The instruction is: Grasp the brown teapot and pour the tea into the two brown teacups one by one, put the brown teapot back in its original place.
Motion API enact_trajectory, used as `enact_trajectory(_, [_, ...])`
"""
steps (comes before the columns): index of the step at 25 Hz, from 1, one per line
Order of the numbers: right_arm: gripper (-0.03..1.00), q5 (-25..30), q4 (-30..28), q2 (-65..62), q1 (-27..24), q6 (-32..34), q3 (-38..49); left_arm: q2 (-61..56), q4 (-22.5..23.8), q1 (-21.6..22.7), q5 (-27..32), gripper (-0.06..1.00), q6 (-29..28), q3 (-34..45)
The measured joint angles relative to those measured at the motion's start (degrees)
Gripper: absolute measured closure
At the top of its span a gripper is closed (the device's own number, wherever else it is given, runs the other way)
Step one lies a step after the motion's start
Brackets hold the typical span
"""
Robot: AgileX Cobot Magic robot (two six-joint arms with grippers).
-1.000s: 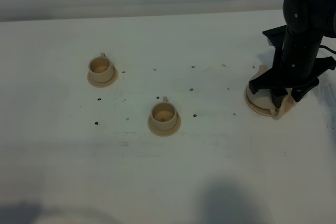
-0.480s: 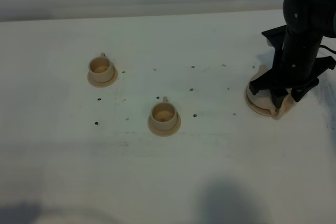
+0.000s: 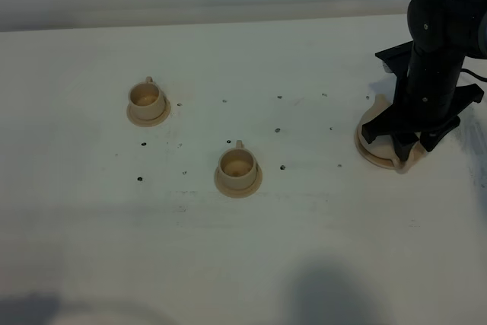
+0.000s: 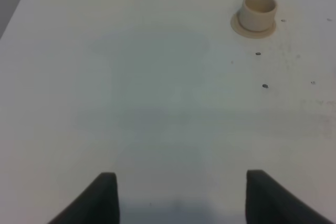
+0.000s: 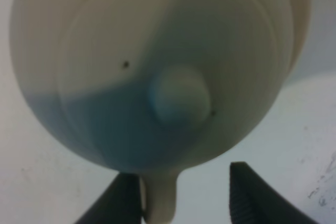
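Nearest the high camera, the left gripper (image 4: 181, 178) is hanging over the bare white table (image 3: 304, 226), its jaws standing wide apart with nothing between them. It is taking no part for now.

Farther in, the nearer small pale beige-tan cylindrical teacup (image 3: 238, 165) is sitting upright on its matching round saucer, close to the middle of the table. At about 3 o'clock from it in the high view, and well apart, the pale beige-tan round squat ceramic teapot (image 5: 157, 51) is resting on its flat round pale tan saucer disc (image 3: 370, 154), with its knobbed lid on. The right gripper (image 5: 181, 192) is reaching down over it. Its jaws are straddling the loop handle (image 5: 160, 203), one finger just beside the handle and the other showing a clear gap, so they are open and not yet clamping. Farthest off, at about 10 o'clock from the nearer cup, the farther teacup (image 3: 147, 97) is waiting upright on its own saucer.

The work appears to be at its first step, the grasp. The next move is calling for the jaws to shut firmly on the handle. The pot then needs lifting level and carrying toward 9 o'clock to the nearer cup, so that nothing spills on the way.
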Motion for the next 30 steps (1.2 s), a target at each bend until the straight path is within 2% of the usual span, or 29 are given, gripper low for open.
enact_trajectory(3, [0.63, -0.21, 0.06, 0.00, 0.00, -0.33, 0.00, 0.00, 0.00, 0.00, 0.00, 0.42, 0.00, 0.00])
enact_trajectory(9, [0.84, -0.44, 0.00, 0.00, 0.00, -1.01, 0.10, 0.00, 0.00, 0.00, 0.00, 0.42, 0.00, 0.00])
enact_trajectory(30, [0.84, 0.24, -0.62, -0.53, 0.00, -2.43, 0.16, 0.00, 0.00, 0.00, 0.00, 0.42, 0.00, 0.00])
